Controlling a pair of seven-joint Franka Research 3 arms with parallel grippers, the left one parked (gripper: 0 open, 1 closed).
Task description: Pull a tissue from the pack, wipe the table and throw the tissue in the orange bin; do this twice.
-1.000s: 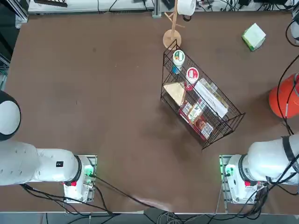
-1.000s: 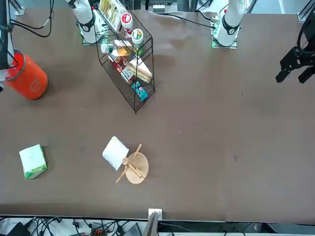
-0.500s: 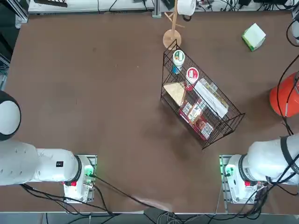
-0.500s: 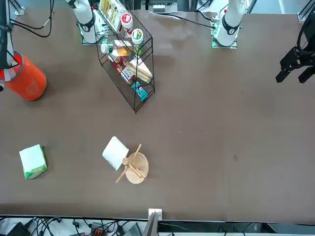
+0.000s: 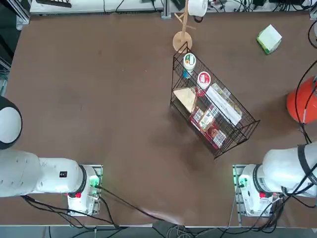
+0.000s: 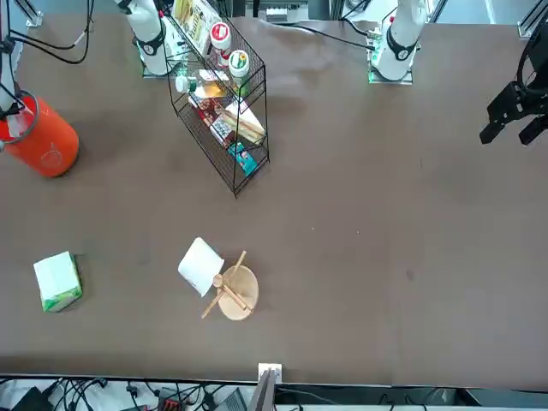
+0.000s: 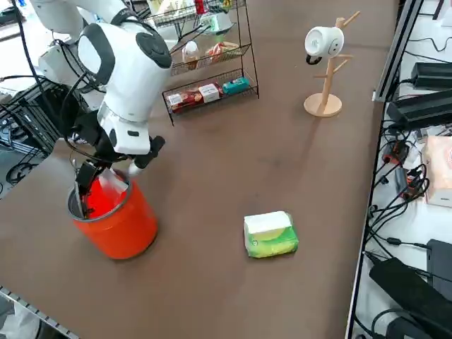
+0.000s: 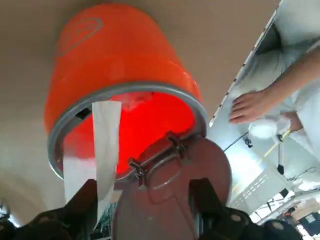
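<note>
Orange plastic fills the wrist view: the orange bin (image 8: 120, 95) sits directly under the right gripper (image 8: 145, 200), whose fingers now stand wide apart, having sprung open in the last second. A white tissue (image 8: 102, 150) hangs by one finger over the rim, seemingly just released into the bin. At the lower left of the side view the gripper (image 7: 106, 173) hovers over the bin (image 7: 116, 219); the pack (image 7: 270, 234) lies well apart at lower centre. Likely one disposal done.
</note>
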